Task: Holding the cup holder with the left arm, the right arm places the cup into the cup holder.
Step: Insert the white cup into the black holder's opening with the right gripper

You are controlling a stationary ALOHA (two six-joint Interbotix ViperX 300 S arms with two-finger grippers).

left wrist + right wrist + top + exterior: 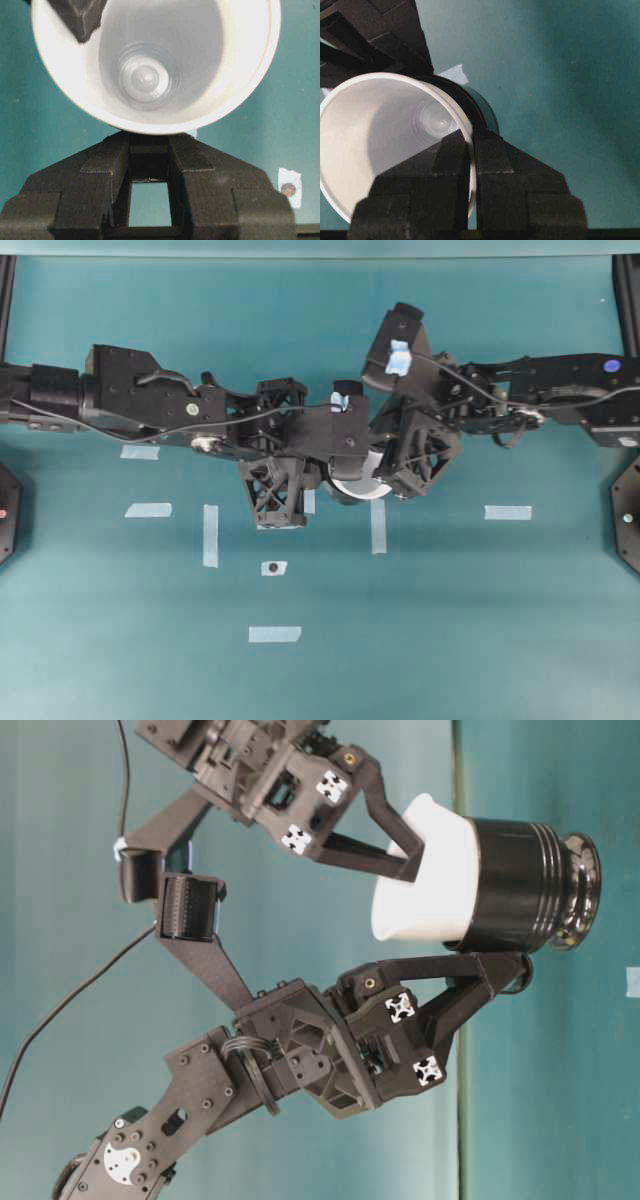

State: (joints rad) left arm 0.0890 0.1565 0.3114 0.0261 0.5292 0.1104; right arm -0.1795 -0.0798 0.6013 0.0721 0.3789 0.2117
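Observation:
The white cup (pixel 430 880) sits with its lower part inside the glossy black cup holder (pixel 525 885), and its wide rim stands out above it. My right gripper (pixel 473 137) is shut on the cup's rim (pixel 395 80), one finger inside and one outside. The holder's black rim (pixel 481 111) shows just behind the cup. My left gripper (pixel 149 142) is shut on the holder's small side handle, directly below the cup (pixel 150 65). From overhead both grippers meet at the cup (pixel 365 490), which hides most of the holder.
Several pale tape strips lie on the teal table: (pixel 210 535), (pixel 508 512), (pixel 274 634), (pixel 148 510). A small tape square with a dark dot (pixel 273 567) lies in front of the left arm and also shows as the tape square (pixel 289 187). Black frame posts stand at the side edges.

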